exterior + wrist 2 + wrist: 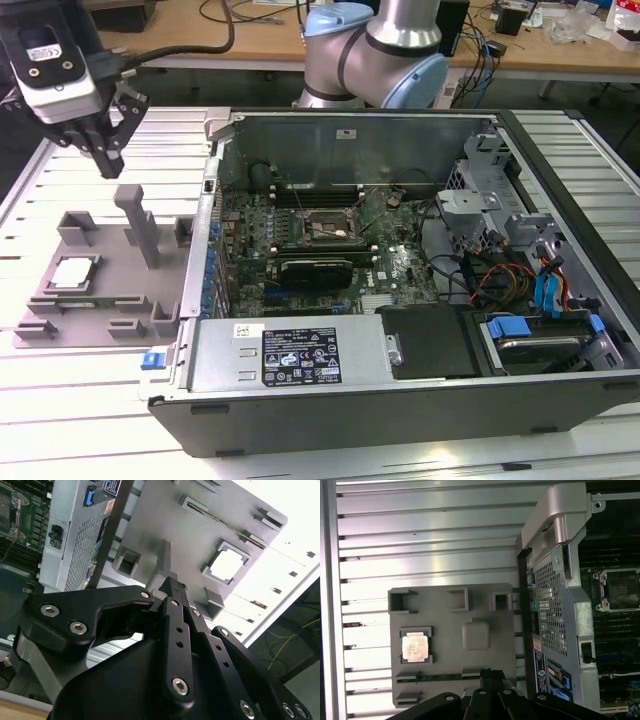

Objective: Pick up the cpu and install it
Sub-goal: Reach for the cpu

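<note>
The gripper (107,165) hangs in the upper left of the exterior view, above the far edge of the grey moulded holder (105,262). Its two fingers are drawn together at the tips with nothing between them; in both wrist views the tips meet in a narrow line (172,584) (489,672). The gripper touches no part of the holder.

The cpu (72,272) lies flat, metal top upward, in a shallow square recess at the left side of the holder, at the left middle of the exterior view. Raised corner lips surround the recess, judged to fix the chip at a repeatable position and orientation. In the first wrist view the cpu (415,646) shows as a bright square framed by those lips; the second wrist view shows it (227,562) beyond the fingertips.

The open computer case (350,140) lies on its side just beside the holder, to the exterior view's right, which exposes the motherboard from above. The dark cpu socket (328,228) sits near the frame centre. The cpu is not yet picked up; the gripper stands nearer the holder's upright block (138,225) than the chip.
</note>
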You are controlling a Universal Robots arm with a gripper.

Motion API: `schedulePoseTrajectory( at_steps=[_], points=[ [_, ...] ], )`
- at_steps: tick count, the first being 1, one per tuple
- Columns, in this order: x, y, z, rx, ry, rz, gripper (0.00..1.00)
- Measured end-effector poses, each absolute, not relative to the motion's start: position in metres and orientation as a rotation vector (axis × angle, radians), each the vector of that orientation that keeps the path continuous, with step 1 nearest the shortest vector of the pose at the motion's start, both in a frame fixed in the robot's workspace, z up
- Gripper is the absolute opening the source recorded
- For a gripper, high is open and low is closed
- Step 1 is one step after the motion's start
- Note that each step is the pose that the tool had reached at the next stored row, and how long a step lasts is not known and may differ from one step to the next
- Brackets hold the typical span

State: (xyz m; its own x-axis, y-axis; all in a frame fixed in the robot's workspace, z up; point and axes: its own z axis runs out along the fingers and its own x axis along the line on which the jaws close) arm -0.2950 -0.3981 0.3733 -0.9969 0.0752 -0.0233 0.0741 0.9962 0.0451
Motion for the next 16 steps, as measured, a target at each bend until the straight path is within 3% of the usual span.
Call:
schedulePoseTrajectory(
  at_steps=[16],
  points=[
    [-0.332,-0.395,0.349,0.117,3.114,0.069,0.11]
  ],
)
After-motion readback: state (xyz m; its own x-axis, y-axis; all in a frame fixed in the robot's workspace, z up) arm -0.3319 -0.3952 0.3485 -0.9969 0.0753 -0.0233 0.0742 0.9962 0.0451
